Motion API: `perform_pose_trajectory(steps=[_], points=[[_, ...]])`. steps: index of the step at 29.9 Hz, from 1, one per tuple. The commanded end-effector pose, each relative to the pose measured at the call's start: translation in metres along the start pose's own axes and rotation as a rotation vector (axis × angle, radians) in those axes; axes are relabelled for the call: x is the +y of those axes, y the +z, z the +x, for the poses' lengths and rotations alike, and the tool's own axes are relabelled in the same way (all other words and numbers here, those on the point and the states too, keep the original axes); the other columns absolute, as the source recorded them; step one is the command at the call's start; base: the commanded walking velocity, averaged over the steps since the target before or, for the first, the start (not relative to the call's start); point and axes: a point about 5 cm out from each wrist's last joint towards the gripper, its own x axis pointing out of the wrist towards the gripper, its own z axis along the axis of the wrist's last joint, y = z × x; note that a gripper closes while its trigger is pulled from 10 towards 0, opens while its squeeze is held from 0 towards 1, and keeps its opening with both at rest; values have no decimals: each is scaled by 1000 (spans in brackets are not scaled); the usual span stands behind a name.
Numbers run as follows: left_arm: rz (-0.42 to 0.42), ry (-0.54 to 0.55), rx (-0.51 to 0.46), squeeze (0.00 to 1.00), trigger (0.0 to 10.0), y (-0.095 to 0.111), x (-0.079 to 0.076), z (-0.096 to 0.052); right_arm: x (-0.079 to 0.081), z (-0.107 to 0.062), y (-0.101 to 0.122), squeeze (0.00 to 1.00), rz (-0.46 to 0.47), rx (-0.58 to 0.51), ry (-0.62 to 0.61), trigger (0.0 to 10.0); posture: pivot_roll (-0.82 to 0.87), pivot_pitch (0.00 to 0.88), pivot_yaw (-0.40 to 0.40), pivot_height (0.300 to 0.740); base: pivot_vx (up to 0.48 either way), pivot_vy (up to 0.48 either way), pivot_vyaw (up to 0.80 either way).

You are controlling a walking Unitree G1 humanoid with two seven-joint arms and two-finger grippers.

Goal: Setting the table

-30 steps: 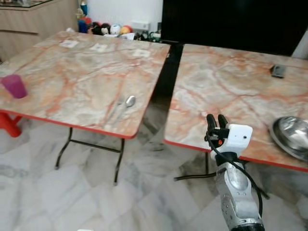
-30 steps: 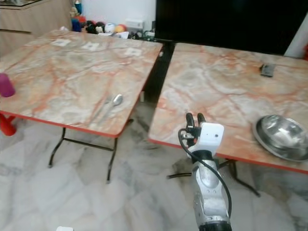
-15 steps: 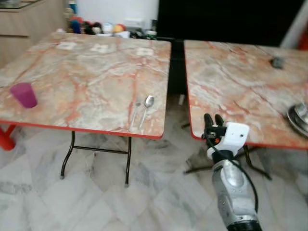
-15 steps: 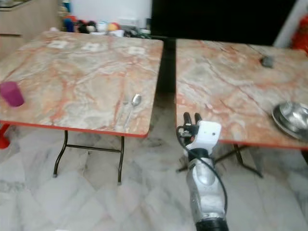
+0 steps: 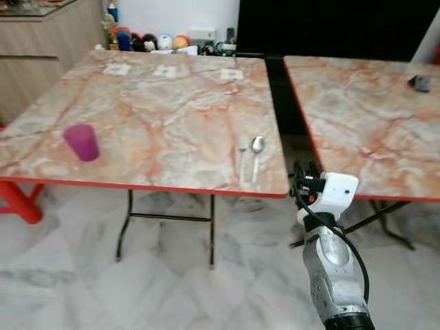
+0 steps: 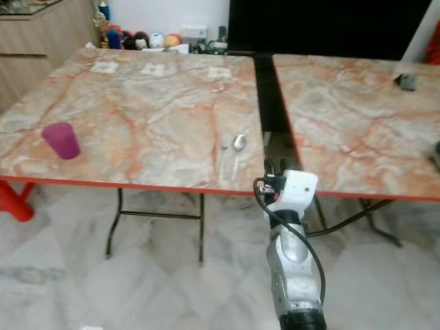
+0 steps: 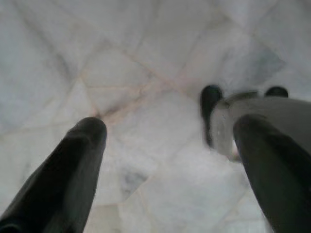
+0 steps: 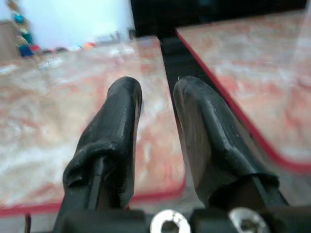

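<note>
**Two marble-top tables, cutlery and cup laid out, both grippers empty**

Left table [image 5: 158,103]: folding table with an orange-veined marble-pattern top, red edge and black legs. It carries:
- Fork [image 5: 242,152] and spoon [image 5: 256,150], lying side by side and parallel near the front right corner, handles toward the front edge; the spoon is on the side nearer the right edge.
- Purple plastic cup [image 5: 82,142], upright, near the front left corner, well apart from the cutlery.
- Three small white cards [image 5: 166,70] in a row along the far edge.

Right table [image 5: 364,117]: same pattern, separated from the left table by a dark gap. A small dark grey object [image 5: 419,83] lies toward its far right corner; what it is cannot be told.

Background: a row of colourful toys [image 5: 148,41] against the white wall beyond the left table's far edge; a wooden cabinet [image 5: 41,41] at the far left; a red stool [image 5: 17,201] below the left table's front left corner. Floor of grey-white marble tile [image 5: 103,289].

Right gripper [image 5: 304,170]: raised on its silver arm with a white wrist housing, in front of the gap between the tables and just off the left table's front right corner. Fingers a narrow gap apart, nothing between them.

Left gripper [image 7: 170,160]: pointing down at the tiled floor, fingers spread wide, holding nothing.
</note>
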Motion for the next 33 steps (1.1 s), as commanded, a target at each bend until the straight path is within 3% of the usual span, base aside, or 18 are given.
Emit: perform_pose_trajectory(steps=[1, 25, 33], points=[[3, 6, 24, 0, 10000, -6, 3, -1, 1, 1, 2, 0, 6, -5, -1, 10000, 24, 121, -35, 740, 0, 386, 0], [12, -21, 11, 0, 10000, -4, 1, -1, 5, 1, -1, 0, 15, -2, 10, 10000, 27, 97, -30, 740, 0, 28, 0], [11, -25, 4, 0, 10000, -1, -1, 0, 7, 1, -1, 0, 19, -7, 25, 10000, 28, 95, -30, 740, 258, 0, 0]])
